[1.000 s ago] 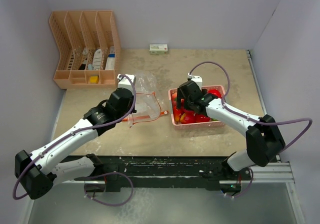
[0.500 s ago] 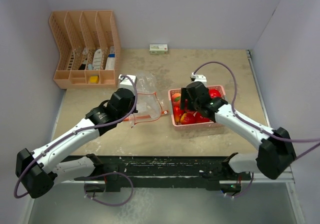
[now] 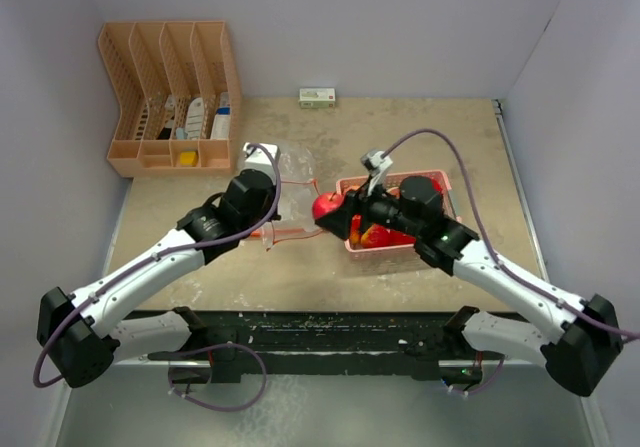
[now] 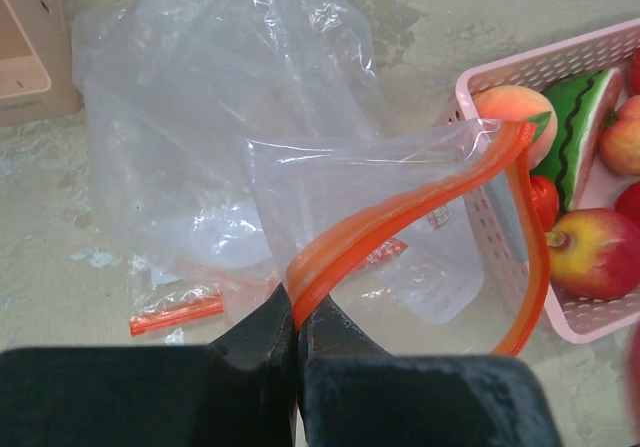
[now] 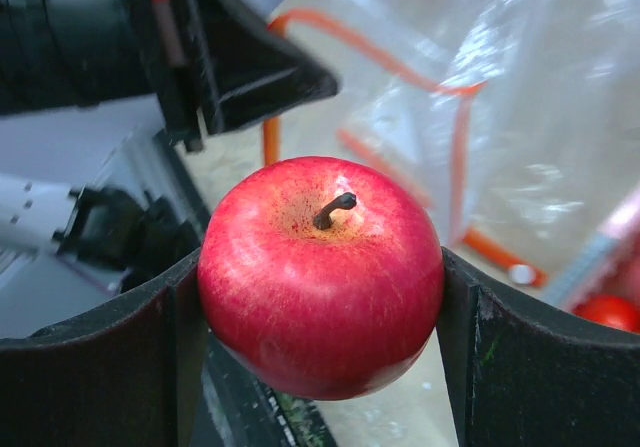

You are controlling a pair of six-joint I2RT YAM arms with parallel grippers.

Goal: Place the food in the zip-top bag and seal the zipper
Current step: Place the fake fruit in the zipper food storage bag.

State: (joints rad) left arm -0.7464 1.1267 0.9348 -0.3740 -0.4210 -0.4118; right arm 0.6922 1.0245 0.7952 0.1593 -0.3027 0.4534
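Observation:
My right gripper (image 3: 333,212) is shut on a glossy red apple (image 5: 320,272), held in the air at the mouth of the clear zip-top bag (image 3: 290,182); the apple also shows in the top view (image 3: 326,206). My left gripper (image 4: 296,329) is shut on the bag's orange zipper rim (image 4: 400,225) and holds the mouth open toward the basket. The pink basket (image 3: 400,243) holds more food: red apples, a peach (image 4: 510,107) and a green melon slice (image 4: 580,117).
A peach-coloured file rack (image 3: 170,97) with small packets stands at the back left. A small white-and-green box (image 3: 317,96) lies by the back wall. A small packet with an orange strip (image 4: 175,307) lies under the bag. Grey walls close both sides.
My right gripper has lifted a red apple out of the basket and carried it left to the bag's mouth. My left gripper keeps its hold on the zipper rim, shifted slightly right.

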